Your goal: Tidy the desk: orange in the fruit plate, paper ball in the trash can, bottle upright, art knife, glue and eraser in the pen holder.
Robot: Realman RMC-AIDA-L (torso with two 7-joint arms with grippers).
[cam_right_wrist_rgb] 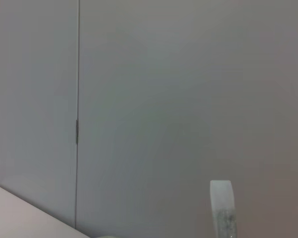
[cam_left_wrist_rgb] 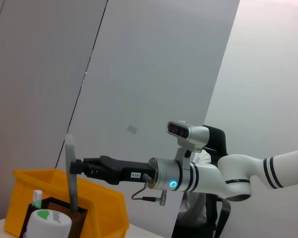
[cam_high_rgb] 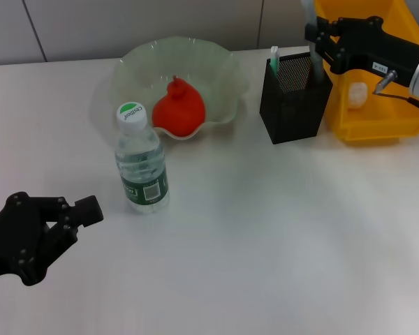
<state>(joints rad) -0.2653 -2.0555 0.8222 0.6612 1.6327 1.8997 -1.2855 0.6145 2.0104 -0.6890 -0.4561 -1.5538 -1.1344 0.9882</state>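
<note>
The orange (cam_high_rgb: 179, 109) lies in the pale green fruit plate (cam_high_rgb: 223, 77) at the back. In front of the plate the bottle (cam_high_rgb: 141, 160) stands upright, its white and green cap on. The black mesh pen holder (cam_high_rgb: 293, 105) holds the green-capped glue (cam_high_rgb: 273, 56). My right gripper (cam_high_rgb: 318, 43) is shut on the grey art knife (cam_high_rgb: 311, 28), which stands upright with its lower end inside the holder. A white paper ball (cam_high_rgb: 357, 94) lies in the yellow trash can (cam_high_rgb: 377, 118). The eraser is hidden. My left gripper (cam_high_rgb: 87, 213) is raised at the near left, apart from the bottle.
From the left wrist, the right gripper (cam_left_wrist_rgb: 79, 167) grips the art knife (cam_left_wrist_rgb: 71, 173) over the pen holder (cam_left_wrist_rgb: 54, 206), with the yellow bin (cam_left_wrist_rgb: 102, 201) behind. The trash can stands right against the holder. Bare white table spreads across the front and middle.
</note>
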